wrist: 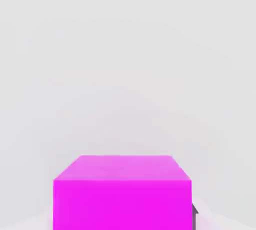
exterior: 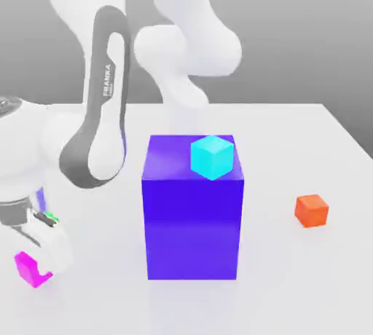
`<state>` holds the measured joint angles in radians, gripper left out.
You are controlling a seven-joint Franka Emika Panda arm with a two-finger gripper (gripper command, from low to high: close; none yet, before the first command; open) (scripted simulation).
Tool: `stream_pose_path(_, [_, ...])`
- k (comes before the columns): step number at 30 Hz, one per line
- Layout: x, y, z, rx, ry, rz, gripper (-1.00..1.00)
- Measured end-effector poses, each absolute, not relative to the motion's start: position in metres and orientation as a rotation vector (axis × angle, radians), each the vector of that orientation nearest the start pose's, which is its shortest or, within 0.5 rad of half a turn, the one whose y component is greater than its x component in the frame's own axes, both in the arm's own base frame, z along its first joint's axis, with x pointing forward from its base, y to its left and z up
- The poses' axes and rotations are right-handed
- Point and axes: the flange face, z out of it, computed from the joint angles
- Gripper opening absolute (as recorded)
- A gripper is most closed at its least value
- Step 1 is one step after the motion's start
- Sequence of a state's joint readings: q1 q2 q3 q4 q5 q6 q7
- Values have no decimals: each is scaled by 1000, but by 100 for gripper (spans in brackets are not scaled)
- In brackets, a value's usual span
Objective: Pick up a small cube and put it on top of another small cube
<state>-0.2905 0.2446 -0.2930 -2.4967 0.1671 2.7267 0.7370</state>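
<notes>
White table [exterior: 320, 137]: four cubes, one magenta cube [exterior: 30, 268] in clenched gripper [exterior: 36, 261].

Arm [exterior: 44, 246] partly hides magenta cube [exterior: 30, 269].

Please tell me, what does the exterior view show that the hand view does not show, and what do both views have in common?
Exterior view alone: the arm, the tall blue block with the cyan cube on its top, and the orange cube on the table toward that view's right.

Hand view alone: the magenta cube's flat top face up close.

Shared: the magenta cube and the pale table surface.
</notes>
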Motion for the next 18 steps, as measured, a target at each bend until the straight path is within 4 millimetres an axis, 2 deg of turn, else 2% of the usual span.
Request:
stream_pose_path(4, [333,-289,223,-2182,2271,-4,-100])
stream_pose_path(5, [314,-298,229,-2120,2329,-4,-100])
stream_pose_path(8, [270,-306,240,-1971,2449,-1,-100])
stream_pose_path(10, [270,-301,229,-1969,2446,-2,-100])
stream_pose_path(14, [270,-299,190,-1970,2445,-2,-100])
stream_pose_path(15, [269,-299,182,-1968,2447,-1,100])
stream_pose_path(18, [269,-299,182,-1968,2447,-1,100])
